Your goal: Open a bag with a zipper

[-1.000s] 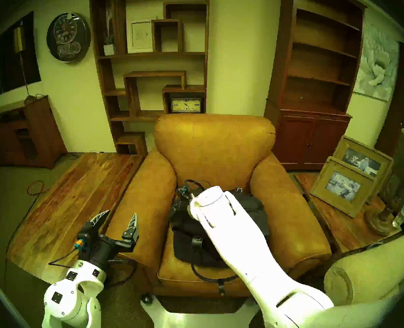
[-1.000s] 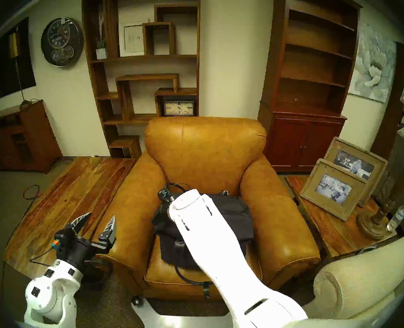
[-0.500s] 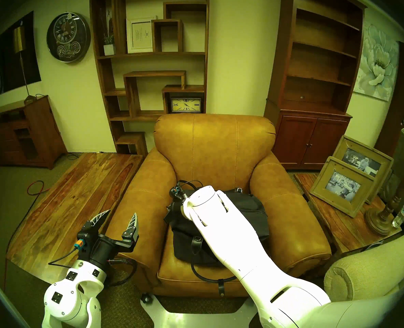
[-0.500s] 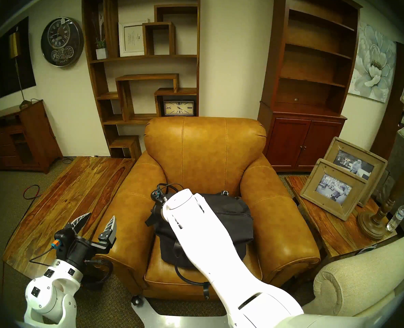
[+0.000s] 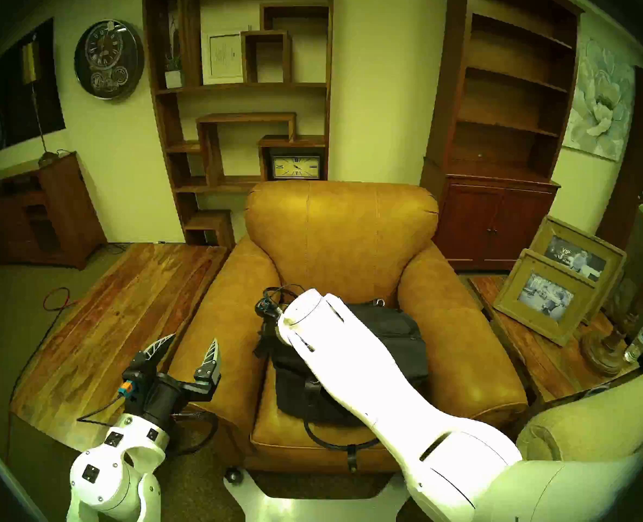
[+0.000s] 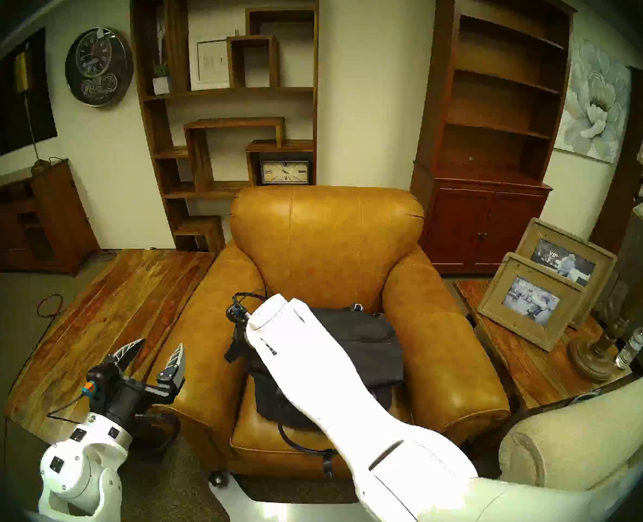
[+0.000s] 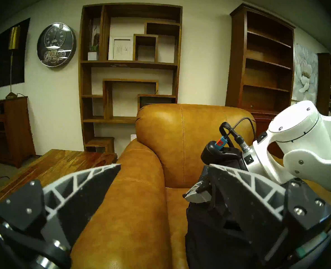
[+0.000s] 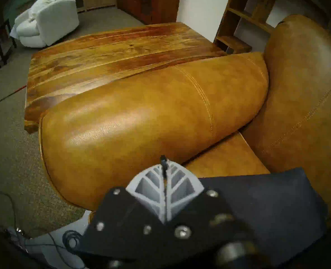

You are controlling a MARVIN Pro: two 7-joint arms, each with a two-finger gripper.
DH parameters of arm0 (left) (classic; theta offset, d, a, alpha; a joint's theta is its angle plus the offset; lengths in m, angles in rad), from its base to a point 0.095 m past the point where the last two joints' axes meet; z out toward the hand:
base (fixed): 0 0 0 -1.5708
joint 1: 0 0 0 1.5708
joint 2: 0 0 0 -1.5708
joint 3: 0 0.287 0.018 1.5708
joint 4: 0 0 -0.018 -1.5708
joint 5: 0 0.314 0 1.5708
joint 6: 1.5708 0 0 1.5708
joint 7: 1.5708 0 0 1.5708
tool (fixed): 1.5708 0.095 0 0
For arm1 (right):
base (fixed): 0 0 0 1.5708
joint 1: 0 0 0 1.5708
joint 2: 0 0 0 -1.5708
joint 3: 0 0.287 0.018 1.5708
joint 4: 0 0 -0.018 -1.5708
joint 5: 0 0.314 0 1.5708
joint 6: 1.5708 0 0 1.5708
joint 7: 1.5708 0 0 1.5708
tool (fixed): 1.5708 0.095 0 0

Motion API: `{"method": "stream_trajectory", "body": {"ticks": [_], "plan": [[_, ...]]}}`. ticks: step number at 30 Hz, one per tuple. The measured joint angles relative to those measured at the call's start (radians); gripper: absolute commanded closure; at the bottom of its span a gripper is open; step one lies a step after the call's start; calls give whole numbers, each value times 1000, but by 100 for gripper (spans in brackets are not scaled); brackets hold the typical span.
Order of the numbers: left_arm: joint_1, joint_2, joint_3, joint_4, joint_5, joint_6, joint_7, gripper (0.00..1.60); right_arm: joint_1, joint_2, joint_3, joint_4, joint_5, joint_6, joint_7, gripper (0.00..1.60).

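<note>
A black fabric bag (image 5: 387, 333) lies on the seat of a tan leather armchair (image 5: 342, 227). Its zipper (image 5: 406, 333) runs across the top; my right arm hides the left part. My right gripper (image 8: 164, 165) is at the bag's left end, shut on a thin black zipper pull tab (image 8: 163, 160), with the black fabric (image 8: 267, 204) beside it. The left wrist view shows those fingers (image 7: 197, 193) pinched above the bag (image 7: 209, 233). My left gripper (image 5: 192, 340) is open and empty, beside the chair's left armrest.
A wooden table (image 5: 124, 310) stands left of the chair. A side table on the right bears picture frames (image 5: 549, 295), a lamp base and a water bottle (image 5: 642, 340). A bag handle loop (image 5: 335, 440) hangs over the seat's front. A beige cushion arm (image 5: 595, 415) is at the near right.
My right arm has moved left toward the left armrest, still pinching the pull tab, and the bag has stayed about where it was. The left arm has not moved.
</note>
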Motion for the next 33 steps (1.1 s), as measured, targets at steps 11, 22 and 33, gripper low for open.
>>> {"method": "stream_trajectory", "body": {"ticks": [11, 22, 33], "plan": [[0, 0, 0, 0, 0, 0, -1, 0, 101, -38, -60, 141, -46, -7, 52, 160], [-1, -1, 0, 1, 0, 0, -1, 0, 192, -99, -116, 308, -96, -31, 83, 160], [-1, -1, 0, 1, 0, 0, -2, 0, 247, -165, -155, 476, -126, -98, 79, 160]]}}
